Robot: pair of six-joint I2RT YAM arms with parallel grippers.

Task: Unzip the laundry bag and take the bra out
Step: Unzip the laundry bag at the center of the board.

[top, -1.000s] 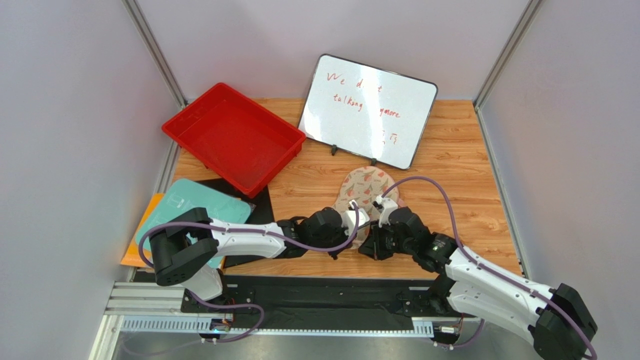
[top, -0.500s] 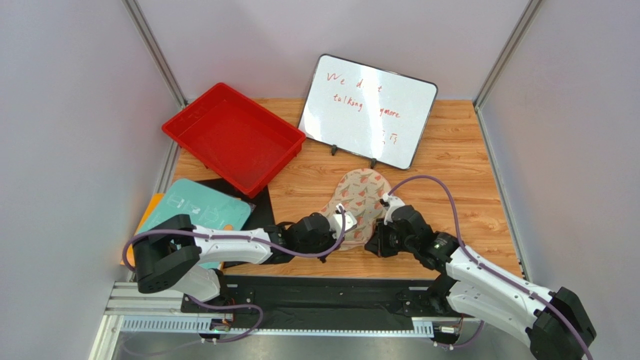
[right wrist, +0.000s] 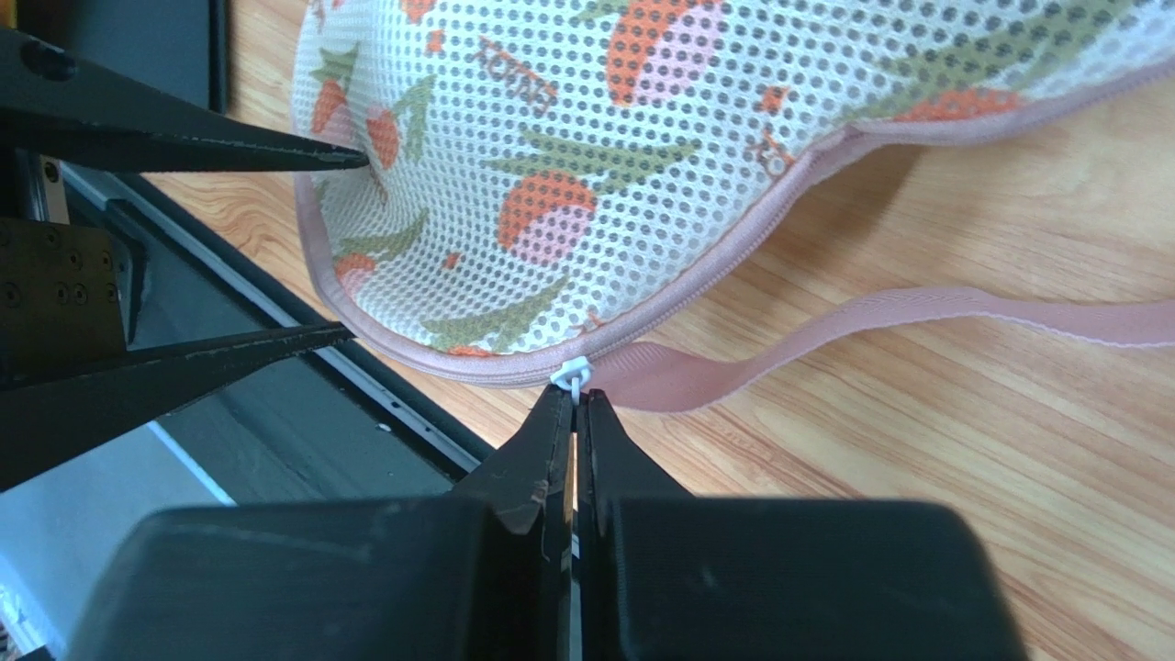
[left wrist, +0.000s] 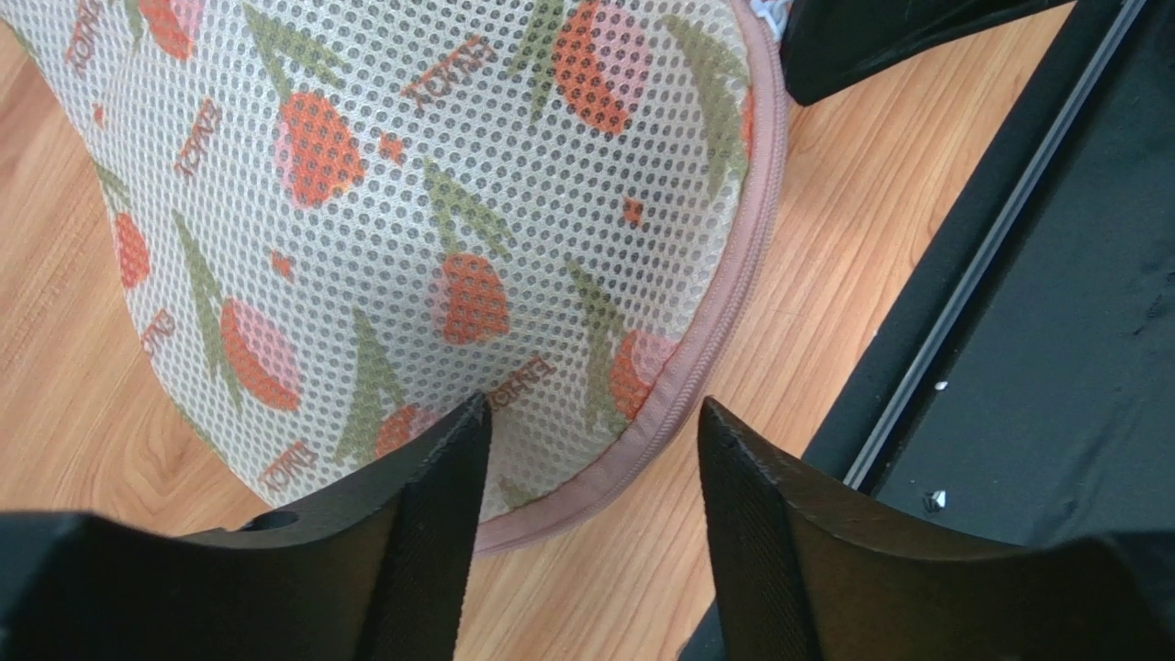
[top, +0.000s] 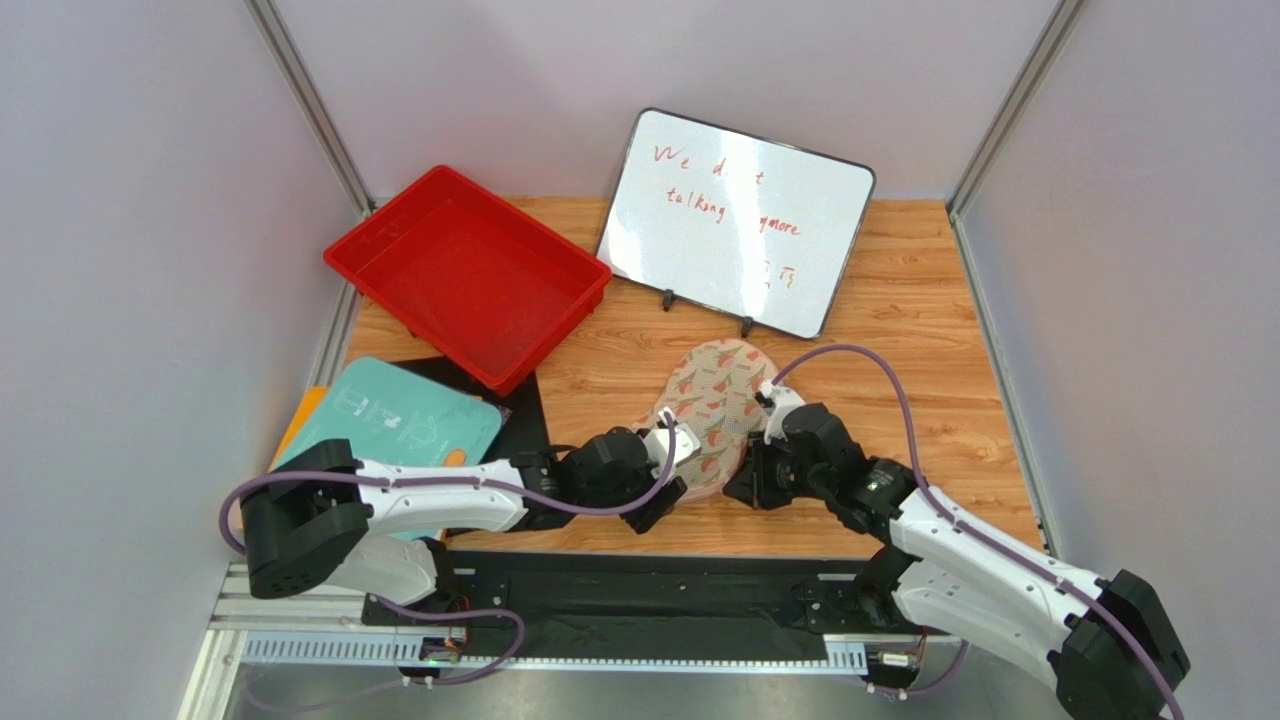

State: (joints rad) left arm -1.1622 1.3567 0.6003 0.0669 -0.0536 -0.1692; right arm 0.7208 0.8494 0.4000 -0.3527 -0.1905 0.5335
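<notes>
Right gripper (right wrist: 573, 401) pressed together, pinching the white zip pull (right wrist: 570, 372) at the bag's (top: 724, 387) pink edge; left gripper (left wrist: 593, 413) spread wide astride the bag's near end; bag lies on the table (top: 917, 345), near the whiteboard (top: 736, 218)

From up here my left gripper (top: 679, 458) sits at the near-left edge of the bag (top: 721, 393) and my right gripper (top: 742, 480) at its near-right edge, the two close together. The left one's jaws are open, the right one's shut. Beyond both stands a whiteboard (top: 736, 221). A red tray (top: 466, 278) lies far-left of the left gripper.
</notes>
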